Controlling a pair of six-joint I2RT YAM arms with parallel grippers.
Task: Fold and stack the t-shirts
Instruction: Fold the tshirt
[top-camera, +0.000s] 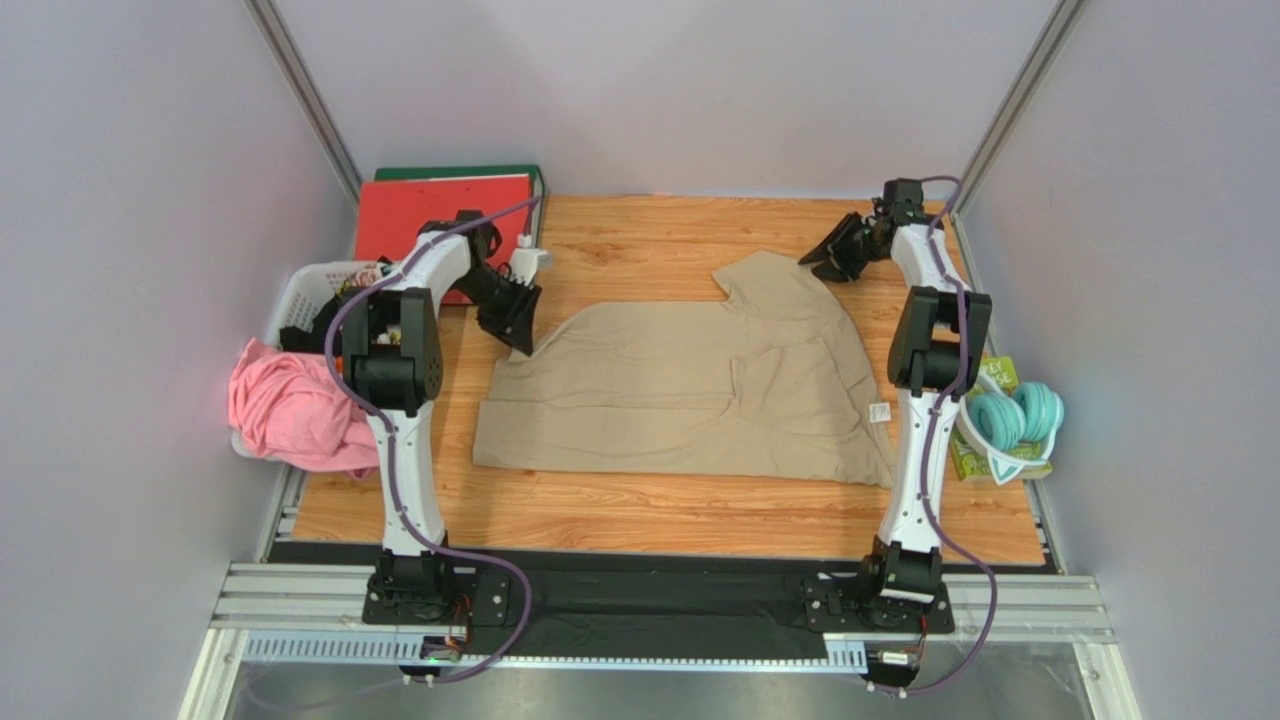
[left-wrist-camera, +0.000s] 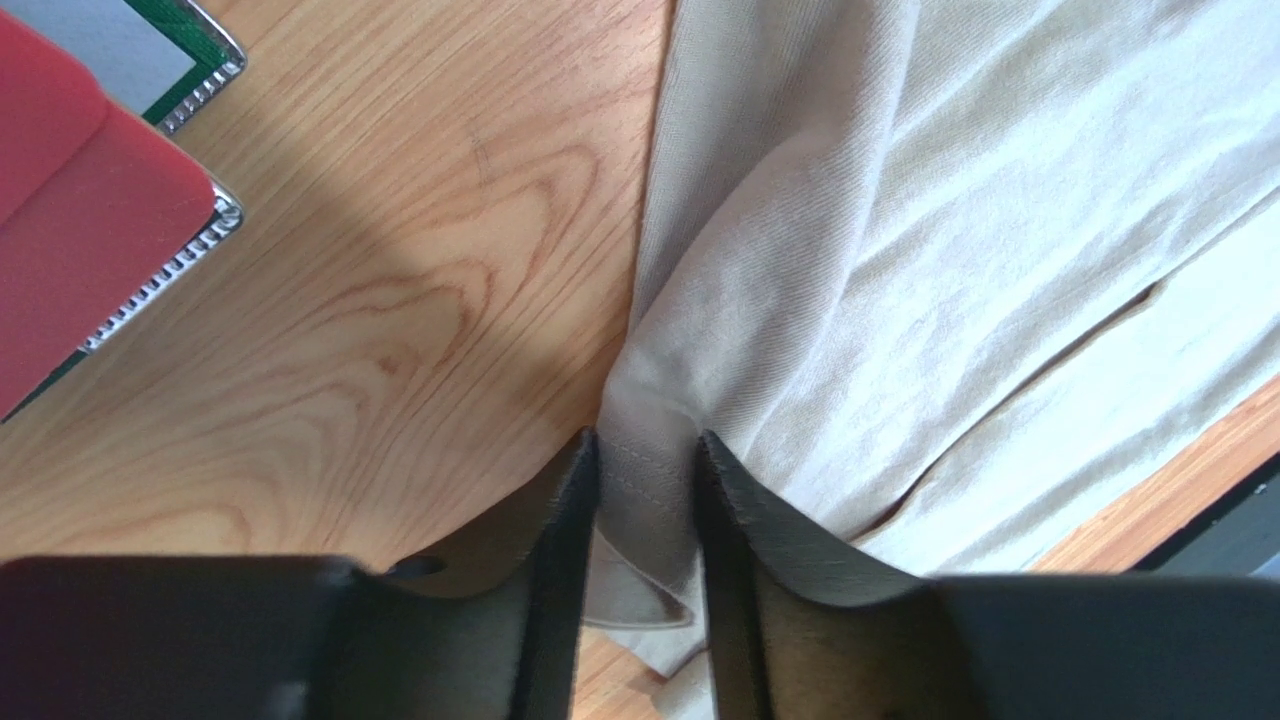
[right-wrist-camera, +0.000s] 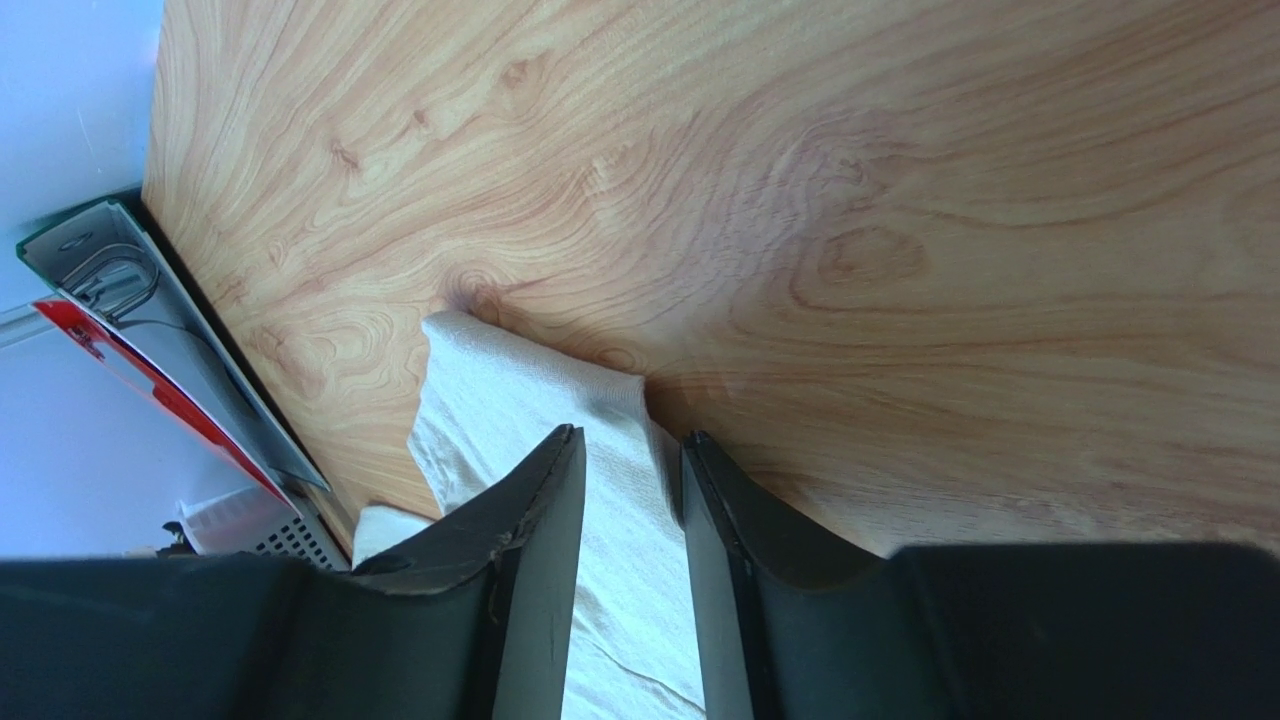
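A large tan-beige t-shirt (top-camera: 676, 390) lies partly folded on the wooden table, with a small white label (top-camera: 876, 410) at its right edge. My left gripper (top-camera: 519, 327) is at the shirt's far left corner. In the left wrist view it (left-wrist-camera: 646, 438) is closed narrowly on a stitched hem of the shirt (left-wrist-camera: 902, 225). My right gripper (top-camera: 819, 258) is at the shirt's far peak. In the right wrist view it (right-wrist-camera: 631, 435) is closed narrowly, with the cloth (right-wrist-camera: 496, 390) running between its fingers and a corner showing past the tips.
A red binder (top-camera: 428, 218) on a green folder (top-camera: 451, 174) lies at the far left, also in the left wrist view (left-wrist-camera: 75, 225). A white basket (top-camera: 308, 293) with pink cloth (top-camera: 286, 405) stands left. Teal headphones (top-camera: 1014, 413) lie right. Walls enclose three sides.
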